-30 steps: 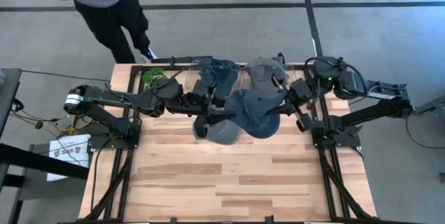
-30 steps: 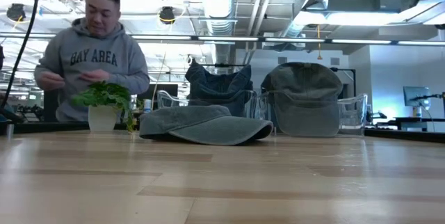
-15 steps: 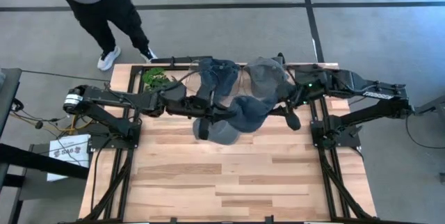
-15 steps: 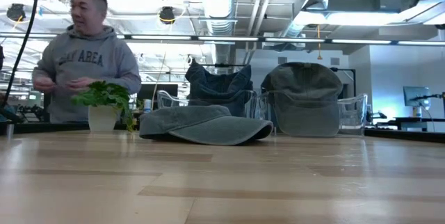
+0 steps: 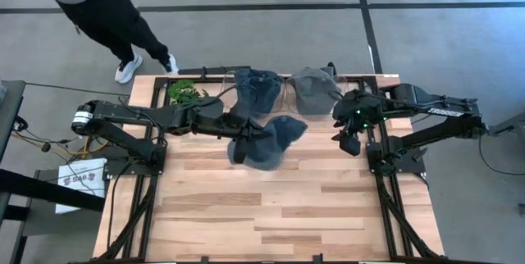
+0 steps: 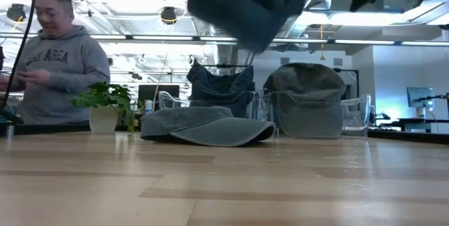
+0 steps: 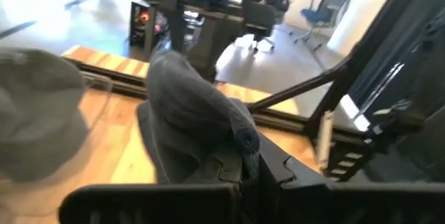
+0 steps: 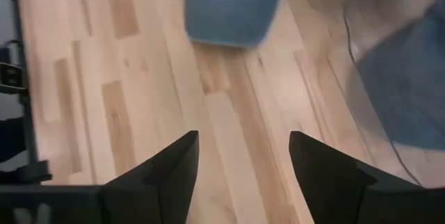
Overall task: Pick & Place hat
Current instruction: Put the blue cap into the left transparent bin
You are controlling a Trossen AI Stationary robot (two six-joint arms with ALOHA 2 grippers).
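Quick heads up: half a second back your right claw [image 5: 348,135] was reaching in over the hat [image 5: 283,131]. Now it's pulled out to the side, well apart from it, fingers spread with nothing between them; its wrist view shows desk [image 5: 287,215] below, with hats only at the edges. So the hat is hanging off your left claw [image 5: 244,138] alone. That claw looks clamped on the fabric, with the crown bunched right up against its fingers and the rest draped out ahead of it.

From the low camera, the hat [image 6: 245,5] is well up in the air, and a second cap [image 6: 207,126] lies flat on the desk below the left claw.

I'd say the pick is done and the carry is all on the left arm now. That arm is stretched long across the middle, wrist roughly level, while the right arm is folded back toward its own base.
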